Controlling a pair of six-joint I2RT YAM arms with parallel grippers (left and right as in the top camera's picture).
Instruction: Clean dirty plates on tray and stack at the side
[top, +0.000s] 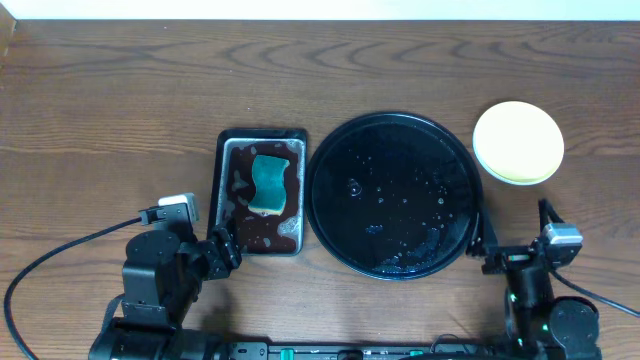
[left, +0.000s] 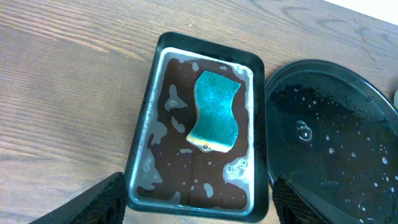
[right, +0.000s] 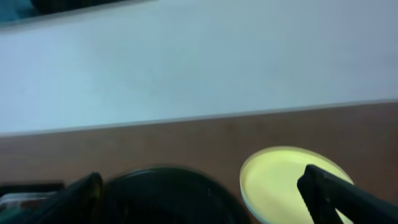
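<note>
A rectangular black pan (left: 138, 155) is filled with brown foamy liquid (left: 180, 168), and a teal sponge (left: 214, 112) is laid in it, toward the far end. Just beside the pan, the round black tray (top: 340, 150) is seen glossy and wet, with water droplets scattered over it. The plates (top: 518, 142) are stacked on the wooden table (top: 100, 120) near the tray's far right rim, off the tray. A pale yellow one is on top and a paler rim is glimpsed beneath, though the number underneath cannot be told. The right wrist view is blurred, and the stack is partly cut off there by a finger (right: 342, 196). The left gripper (top: 224, 247) is spread wide at the pan's near end, with nothing held. The right gripper (top: 485, 250) is likewise parted wide and empty, by the tray's near right rim.
</note>
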